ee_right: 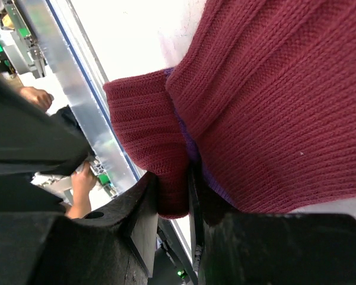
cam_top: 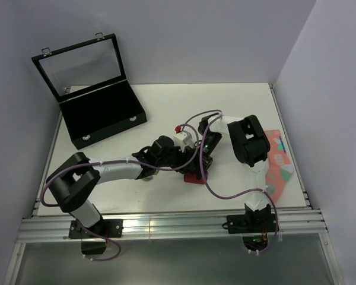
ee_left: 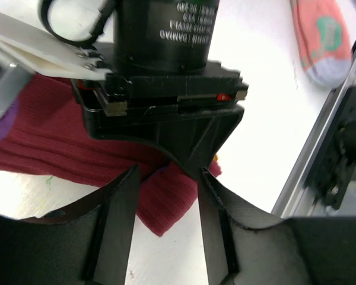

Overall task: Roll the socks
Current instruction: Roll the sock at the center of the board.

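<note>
- Two arms reach in over the middle of the white bench (cam_top: pixel 237 107), their wrists close together above the magenta-red sock (cam_top: pixel 194 177).
- The magenta-red sock lies on the bench towards its front edge. In the top view the arms hide most of it, and only a dark red corner shows.
- Right jaws: clamped on a folded edge of this sock, with the ribbed knit pinched between the two black fingers (ee_right: pixel 139 219). A strip of purple (ee_right: pixel 190 148) shows in the fold just above the pinch.
- Left jaws: apart, with a clear gap between the two fingers (ee_left: pixel 121 219). The sock's nearer corner lies on the bench in that gap and beyond it. Whether the fingers touch the cloth I cannot tell.
- The right arm's black wrist housing (ee_left: pixel 166 71) sits directly over the sock in the left wrist view.
- A salmon-pink sock (cam_top: pixel 280 160) with teal and white patches lies flat at the bench's right edge, well apart from the red one.
- A black case (cam_top: pixel 104 116) sits at the far left of the bench, its clear-paned lid (cam_top: pixel 83 62) raised.
</note>
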